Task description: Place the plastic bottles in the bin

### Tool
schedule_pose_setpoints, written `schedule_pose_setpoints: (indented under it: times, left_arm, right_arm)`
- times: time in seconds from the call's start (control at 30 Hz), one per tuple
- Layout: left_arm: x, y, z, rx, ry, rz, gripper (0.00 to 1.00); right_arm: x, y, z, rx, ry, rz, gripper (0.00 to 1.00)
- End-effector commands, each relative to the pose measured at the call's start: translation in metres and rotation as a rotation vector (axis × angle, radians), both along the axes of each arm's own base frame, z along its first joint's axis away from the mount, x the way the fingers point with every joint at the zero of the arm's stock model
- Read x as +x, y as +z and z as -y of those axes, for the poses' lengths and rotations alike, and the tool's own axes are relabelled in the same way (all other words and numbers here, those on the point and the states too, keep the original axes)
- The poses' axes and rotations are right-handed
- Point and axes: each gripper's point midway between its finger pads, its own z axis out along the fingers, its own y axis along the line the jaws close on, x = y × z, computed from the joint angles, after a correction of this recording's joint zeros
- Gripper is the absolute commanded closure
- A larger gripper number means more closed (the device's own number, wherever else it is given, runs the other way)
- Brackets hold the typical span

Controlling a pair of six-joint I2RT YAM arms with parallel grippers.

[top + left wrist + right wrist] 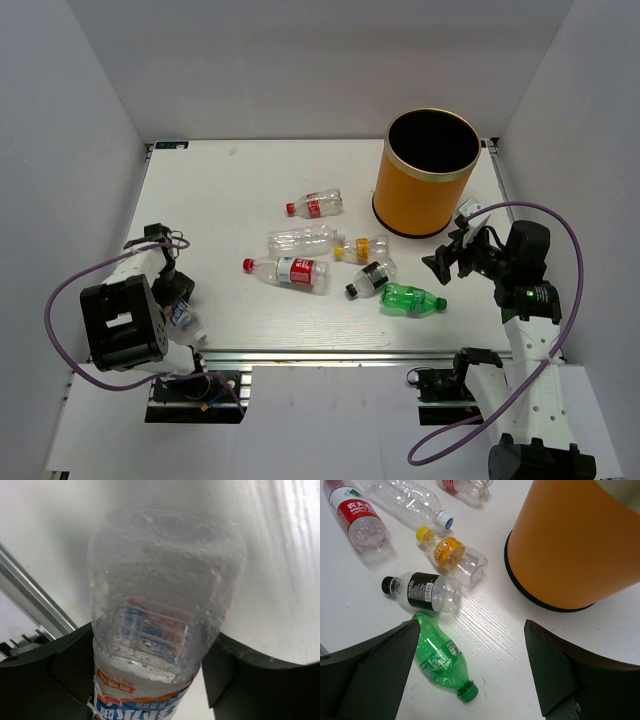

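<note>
Six plastic bottles lie mid-table: a red-labelled one (315, 205), a plain clear one (300, 240), a yellow-capped one (362, 247), a second red-labelled one (290, 271), a black-labelled one (371, 278) and a green one (413, 299). The orange bin (427, 170) stands upright at the back right. My left gripper (178, 303) is at the near left edge, closing on a clear bottle with a blue and orange label (165, 610). My right gripper (447, 258) is open and empty, above the table between the green bottle (440, 655) and the bin (570, 540).
The table's metal front rail (30, 600) runs just on the near side of the left gripper. White walls enclose the table on three sides. The black-labelled bottle (425, 591) and the yellow-capped bottle (451, 555) lie close to the green one.
</note>
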Motion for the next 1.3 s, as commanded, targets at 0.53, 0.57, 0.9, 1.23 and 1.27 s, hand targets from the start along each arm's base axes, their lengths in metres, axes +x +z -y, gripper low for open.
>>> schedule_pose_setpoints:
  times: [0.53,0.57,0.9,1.23,1.27]
  left_arm:
    - [0.137,0.225,0.125,-0.367,-0.879,1.03,1.0]
    - [0.137,0.244,0.133,-0.383,-0.929,1.088,1.0]
    - [0.139,0.413,0.227,-0.605,-1.317,1.652,1.0]
    - [0.185,0.426,0.355,-0.703,-1.508,1.639,1.0]
    - [0.205,0.402,0.371,-0.708,-1.492,1.572,1.0]
  right_arm:
    - [-0.014,-0.005,-0.013,-0.028,0.137,0.045,0.49]
    - [-0.014,-0.006,-0.012,-0.042,0.145,0.056,0.47]
    - [-0.008,-0.006,-0.007,-0.056,0.11,0.058,0.38]
    - [0.009,-0.013,0.01,-0.077,-0.007,0.027,0.38]
    - [0.01,-0.014,0.011,-0.076,-0.017,0.023,0.38]
